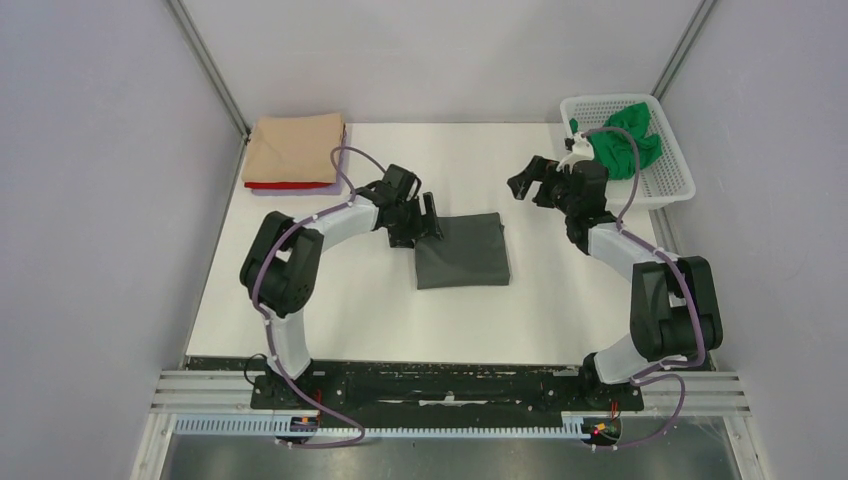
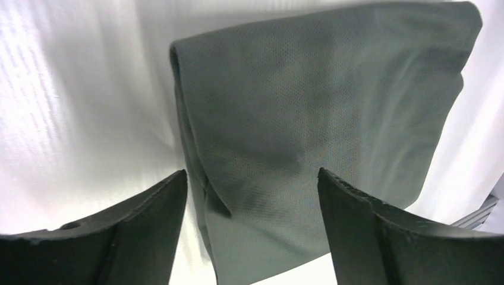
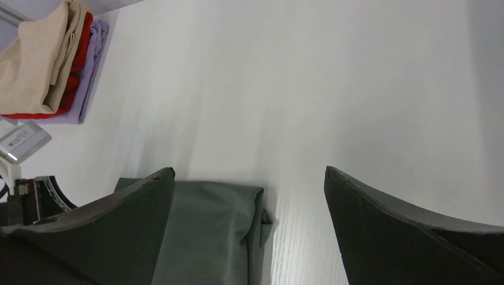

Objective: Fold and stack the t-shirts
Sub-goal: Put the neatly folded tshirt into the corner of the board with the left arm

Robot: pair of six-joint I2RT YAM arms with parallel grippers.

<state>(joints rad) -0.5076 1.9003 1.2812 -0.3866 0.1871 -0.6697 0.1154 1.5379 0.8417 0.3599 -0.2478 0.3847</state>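
Observation:
A dark grey t-shirt (image 1: pixel 462 251) lies folded into a rectangle at the table's middle; it fills the left wrist view (image 2: pixel 309 130) and shows low in the right wrist view (image 3: pixel 208 231). My left gripper (image 1: pixel 425 217) is open and empty, at the shirt's far left corner. My right gripper (image 1: pixel 532 180) is open and empty, held above the table to the shirt's right. A folded stack stands at the far left: a tan t-shirt (image 1: pixel 295 147) on a red one (image 1: pixel 285 185), with a pale lilac one (image 3: pixel 92 65) beneath. A bright green t-shirt (image 1: pixel 625 137) lies crumpled in the basket.
A white plastic mesh basket (image 1: pixel 668 180) stands at the far right corner of the white table (image 1: pixel 340 310). Grey walls close in on the left, right and back. A black rail runs along the near edge at the arm bases.

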